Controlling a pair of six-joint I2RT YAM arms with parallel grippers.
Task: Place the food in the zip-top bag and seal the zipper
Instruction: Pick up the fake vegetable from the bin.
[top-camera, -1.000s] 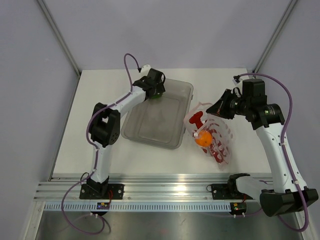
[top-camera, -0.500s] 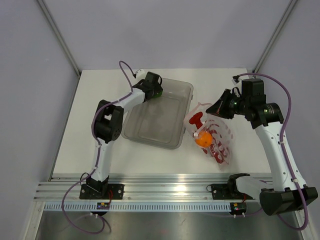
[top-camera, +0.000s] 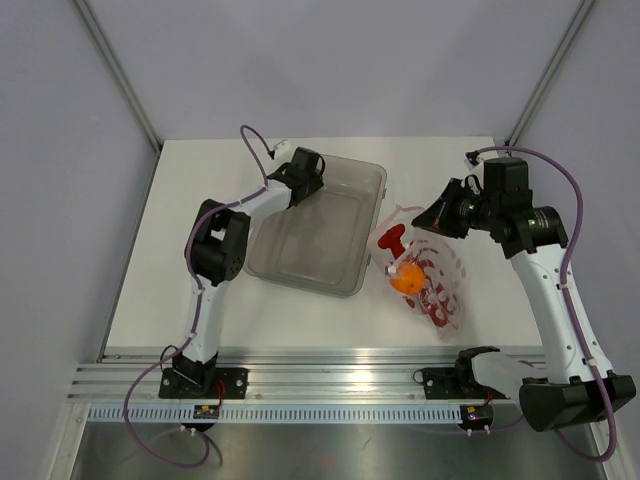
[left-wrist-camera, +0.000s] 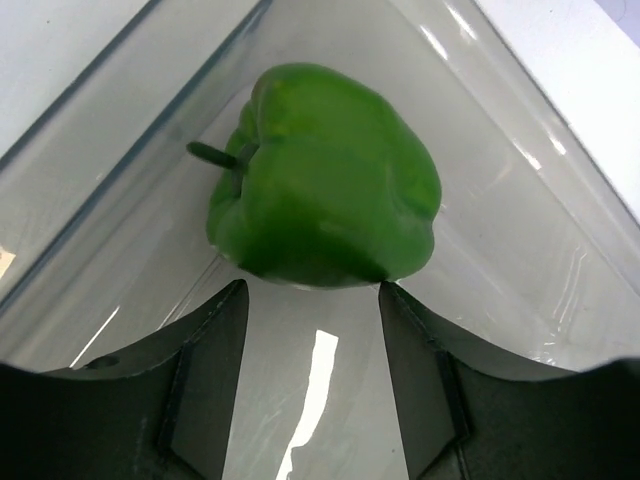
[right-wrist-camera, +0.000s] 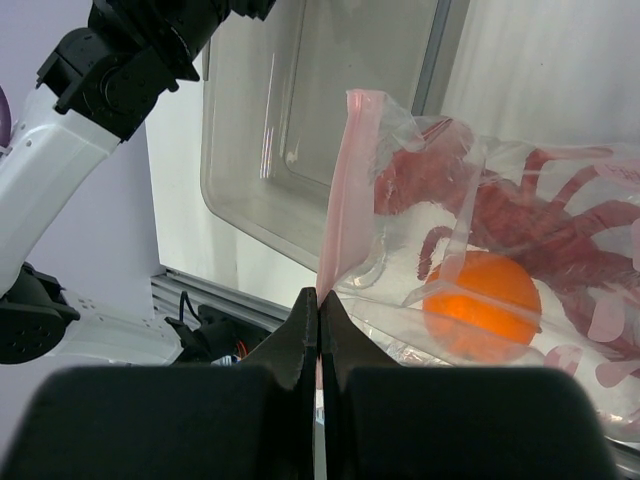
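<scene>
- Pepper (left-wrist-camera: 325, 175): not bagged yet, in a corner of the tray (top-camera: 310, 245), just ahead of the spread left gripper (left-wrist-camera: 310, 295), seemingly untouched.
- Lobster (right-wrist-camera: 520, 225), orange (right-wrist-camera: 480, 300): inside the bag (right-wrist-camera: 400, 290).
- Zipper (right-wrist-camera: 340, 190): unsealed, pinched by the closed right gripper (right-wrist-camera: 318, 300).

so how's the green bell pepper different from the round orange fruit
The glossy green bell pepper is lobed with a stem; the round orange fruit is smooth. The pepper lies in a corner of the rigid clear tray, before the open left gripper; the fruit sits inside the clear zip-top bag, whose pink zipper the right gripper pinches. Both are small toy foods.
</scene>
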